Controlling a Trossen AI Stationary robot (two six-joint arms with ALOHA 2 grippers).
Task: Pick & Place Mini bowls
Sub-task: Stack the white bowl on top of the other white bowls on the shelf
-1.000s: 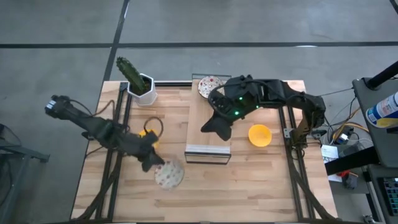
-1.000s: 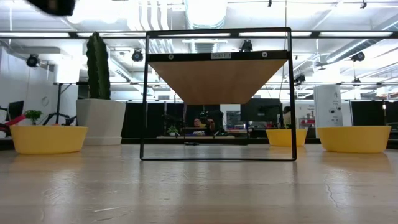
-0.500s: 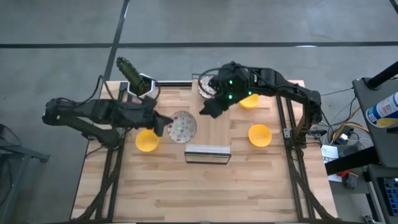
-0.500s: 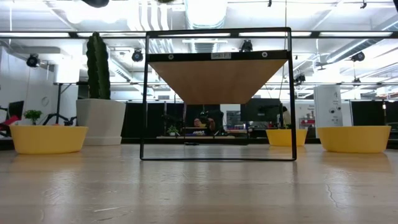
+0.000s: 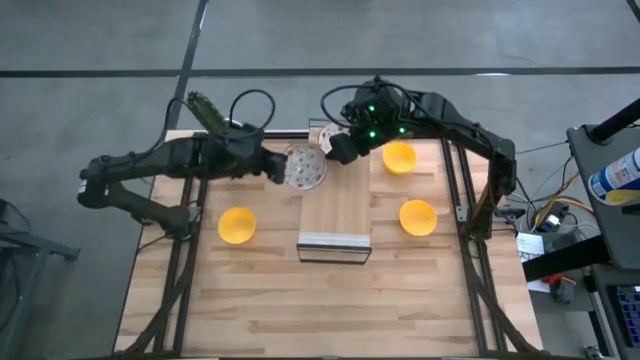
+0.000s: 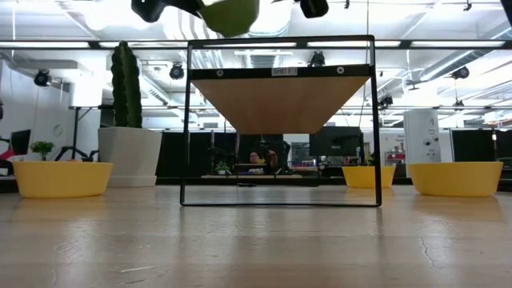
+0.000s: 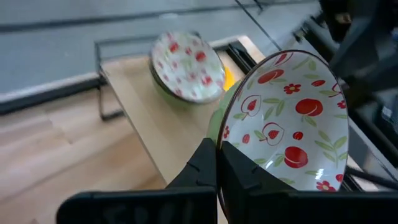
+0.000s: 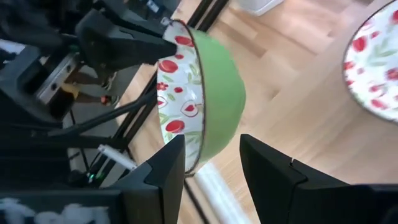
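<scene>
My left gripper (image 5: 281, 166) is shut on a mini bowl (image 5: 306, 168), white with red-green flowers inside and green outside, high over the raised wooden shelf (image 5: 338, 205). In the low view this bowl (image 6: 232, 13) shows at the top edge. My right gripper (image 8: 214, 167) is open, its fingers on either side of the bowl's green wall (image 8: 217, 106); whether they touch it I cannot tell. A second patterned bowl (image 7: 186, 65) rests on the shelf's far end. Three yellow bowls (image 5: 237, 225) (image 5: 399, 157) (image 5: 417, 216) stand on the table. My left gripper (image 7: 219, 169) pinches the patterned bowl's rim (image 7: 219, 149), one finger inside the bowl and one outside on its green wall. The fingers reach in at a downward slant from the table's left. The bowl is lifted clear and stands tipped on edge, its inside facing the wrist camera.
A white planter with a green cactus (image 5: 212, 122) stands at the far left corner, close to my left arm. The shelf's black frame (image 6: 280, 120) rises in the table's middle. Bare wood lies along the near edge (image 5: 330, 310).
My left gripper has carried the patterned bowl from well above the table's near left, up and toward the far edge, until it hangs over the shelf's far end, tipped on edge. My right gripper has moved toward the far edge and slightly down, to the bowl.
</scene>
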